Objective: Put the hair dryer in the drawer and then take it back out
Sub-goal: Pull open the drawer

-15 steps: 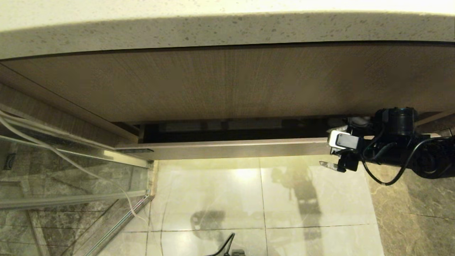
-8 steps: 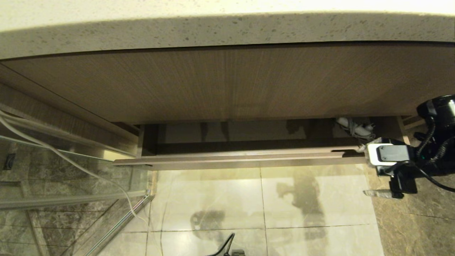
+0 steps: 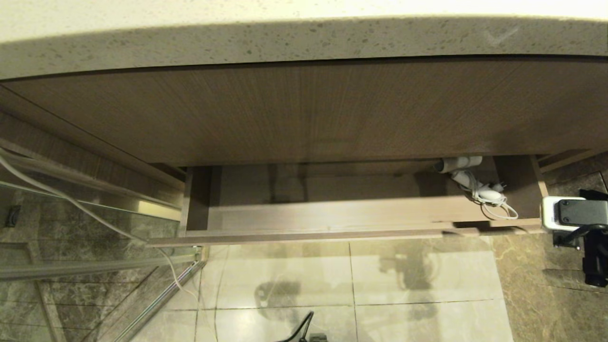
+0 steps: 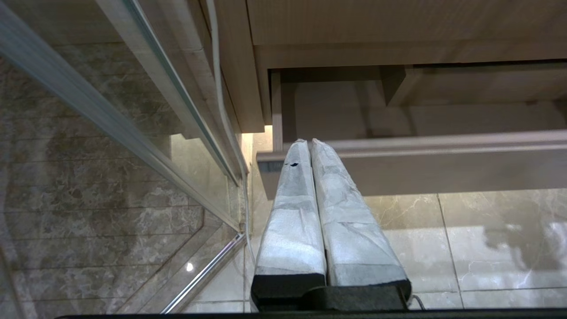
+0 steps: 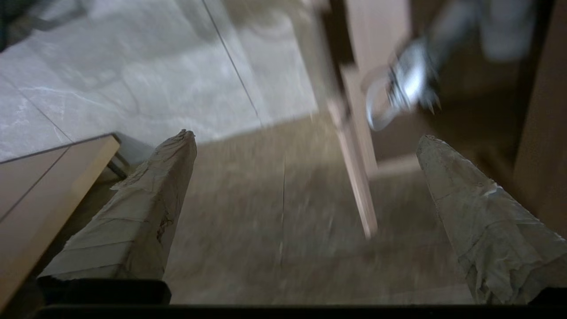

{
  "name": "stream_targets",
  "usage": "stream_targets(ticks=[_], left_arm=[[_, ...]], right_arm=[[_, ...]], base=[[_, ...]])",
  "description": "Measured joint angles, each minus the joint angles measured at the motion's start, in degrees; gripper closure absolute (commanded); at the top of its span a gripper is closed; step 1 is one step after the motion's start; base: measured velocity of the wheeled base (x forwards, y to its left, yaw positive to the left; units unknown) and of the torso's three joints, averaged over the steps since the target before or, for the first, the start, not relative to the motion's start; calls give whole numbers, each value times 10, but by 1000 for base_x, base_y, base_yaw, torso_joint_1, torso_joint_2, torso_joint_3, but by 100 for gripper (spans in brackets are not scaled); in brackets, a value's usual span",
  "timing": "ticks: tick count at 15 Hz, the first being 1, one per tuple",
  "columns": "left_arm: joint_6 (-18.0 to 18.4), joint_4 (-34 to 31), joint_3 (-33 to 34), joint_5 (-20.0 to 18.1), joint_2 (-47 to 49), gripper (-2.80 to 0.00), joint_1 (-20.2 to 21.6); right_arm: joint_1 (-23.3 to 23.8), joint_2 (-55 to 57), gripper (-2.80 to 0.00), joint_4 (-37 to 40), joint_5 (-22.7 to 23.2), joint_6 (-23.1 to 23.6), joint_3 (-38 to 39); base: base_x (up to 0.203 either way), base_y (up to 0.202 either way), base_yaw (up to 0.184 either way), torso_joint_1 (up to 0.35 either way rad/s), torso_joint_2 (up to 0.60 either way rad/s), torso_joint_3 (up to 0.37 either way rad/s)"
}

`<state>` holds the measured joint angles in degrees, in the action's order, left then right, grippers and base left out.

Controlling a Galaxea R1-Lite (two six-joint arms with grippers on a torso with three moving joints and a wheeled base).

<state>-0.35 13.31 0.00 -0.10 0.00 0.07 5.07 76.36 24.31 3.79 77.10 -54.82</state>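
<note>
The small white hair dryer with its short barrel [image 3: 458, 164] lies inside the wide, shallow, light wood-grain drawer [image 3: 332, 216], which stands pulled out under the taller wood panel [image 3: 304, 111], and the step in hand still looks like the pulling-open. Nearest lies the pale tiled floor [image 3: 304, 275]; at the near right the right gripper [image 5: 305, 146] hangs just outside the drawer's right end, its taped fingers [image 5: 150, 208] spread wide and holding nothing. The left gripper [image 4: 308, 144] is parked at the near left by the glass partition [image 3: 85, 237], clenched shut on nothing. Farther in, past the drawer's narrow front, the dryer sits in the far right corner, its barrel partly under the panel's edge and its white cord [image 3: 494, 204] trailing nearer in loops. To take the dryer out afterwards, the right gripper should probably come in over the front edge, close across the barrel rather than the loose cord, then lift clear of the panel so the cord does not snag.
</note>
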Motion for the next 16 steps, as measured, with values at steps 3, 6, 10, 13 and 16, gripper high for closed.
stream_targets(ticks=[3,6,10,13,16], left_arm=[[0,0,0,0,0,0,0],[0,0,0,0,0,0,0],[0,0,0,0,0,0,0],[0,0,0,0,0,0,0],[0,0,0,0,0,0,0]], right_arm=[[15,-10,-280,-31,-99,-88,1],[44,-10,-280,-44,-149,-152,-1],[87,0,-280,-64,-163,-188,-5],[101,21,-280,-106,-225,-243,-9],[104,51,-280,-116,-275,-316,-21]], base=[[0,0,0,0,0,0],[0,0,0,0,0,0],[0,0,0,0,0,0],[0,0,0,0,0,0],[0,0,0,0,0,0]])
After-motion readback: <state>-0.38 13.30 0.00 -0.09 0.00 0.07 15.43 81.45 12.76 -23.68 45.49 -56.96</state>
